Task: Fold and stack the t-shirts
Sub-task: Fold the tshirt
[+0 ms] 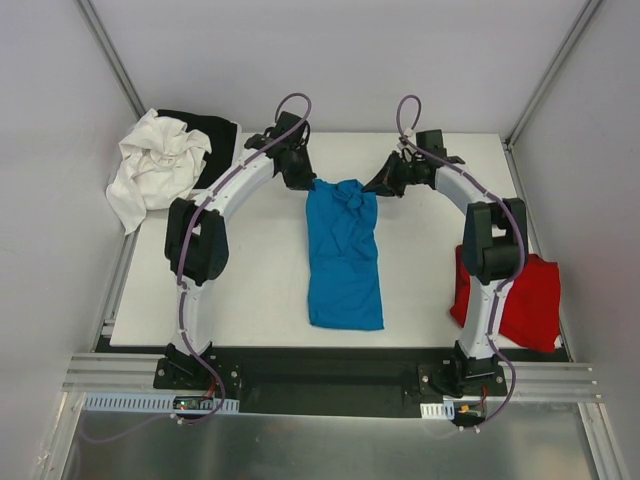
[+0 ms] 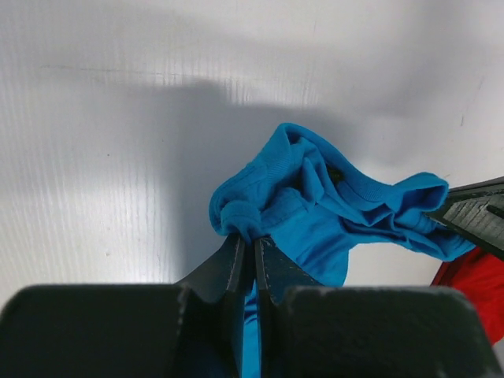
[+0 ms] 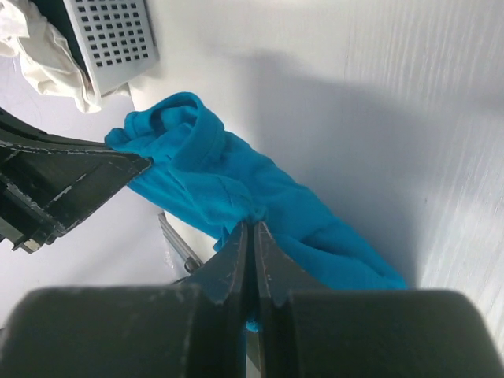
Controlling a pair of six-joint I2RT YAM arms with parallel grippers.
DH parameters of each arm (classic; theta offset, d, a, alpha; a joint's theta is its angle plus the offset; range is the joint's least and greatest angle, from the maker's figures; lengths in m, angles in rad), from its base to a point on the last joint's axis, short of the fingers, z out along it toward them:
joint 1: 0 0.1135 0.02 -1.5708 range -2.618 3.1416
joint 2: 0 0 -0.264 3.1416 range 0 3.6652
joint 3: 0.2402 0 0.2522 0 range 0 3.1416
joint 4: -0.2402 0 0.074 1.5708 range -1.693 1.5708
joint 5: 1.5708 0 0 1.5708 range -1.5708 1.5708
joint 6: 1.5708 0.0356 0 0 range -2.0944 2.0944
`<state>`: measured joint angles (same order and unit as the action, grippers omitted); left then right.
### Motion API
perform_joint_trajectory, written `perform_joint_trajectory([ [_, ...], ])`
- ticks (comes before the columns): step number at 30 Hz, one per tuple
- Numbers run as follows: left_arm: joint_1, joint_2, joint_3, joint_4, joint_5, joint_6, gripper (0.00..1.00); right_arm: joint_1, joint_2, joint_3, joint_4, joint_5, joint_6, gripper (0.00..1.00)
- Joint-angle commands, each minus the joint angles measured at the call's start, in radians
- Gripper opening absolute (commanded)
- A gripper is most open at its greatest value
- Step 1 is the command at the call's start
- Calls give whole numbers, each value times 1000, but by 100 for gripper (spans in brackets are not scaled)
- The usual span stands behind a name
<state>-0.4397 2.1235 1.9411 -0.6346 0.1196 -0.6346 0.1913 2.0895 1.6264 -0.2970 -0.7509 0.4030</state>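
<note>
At frame centre, the turquoise t-shirt (image 1: pixel 345 260) is lying lengthwise on the worktop (image 1: pixel 250 290), its top edge bunching where the left hand (image 2: pixel 246 246) and right hand (image 3: pixel 250 230) are each clenching a pinch of its fabric. Bare worktop is showing either side. The red t-shirt (image 1: pixel 530 295) is sitting at the lower-right edge, white cloth (image 1: pixel 155 165) and black cloth (image 1: pixel 218 130) upper left.

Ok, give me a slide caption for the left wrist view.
Left gripper shut on a bunched fold of the turquoise t-shirt, red t-shirt at lower right.
</note>
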Motion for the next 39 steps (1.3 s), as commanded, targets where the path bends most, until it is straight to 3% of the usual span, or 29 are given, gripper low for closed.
perform_joint_trajectory([
  [1,-22,-102,-68,-20,-11,24,2,-1,-100,-56,-21,-42,-24,1],
  [17,-82,-249,-287,-30,14,15,4,20,-336,-275,-155,-48,-76,1],
  [39,-133,-347,-349,-69,23,7,4,28,-468,-384,-303,-30,-170,1],
])
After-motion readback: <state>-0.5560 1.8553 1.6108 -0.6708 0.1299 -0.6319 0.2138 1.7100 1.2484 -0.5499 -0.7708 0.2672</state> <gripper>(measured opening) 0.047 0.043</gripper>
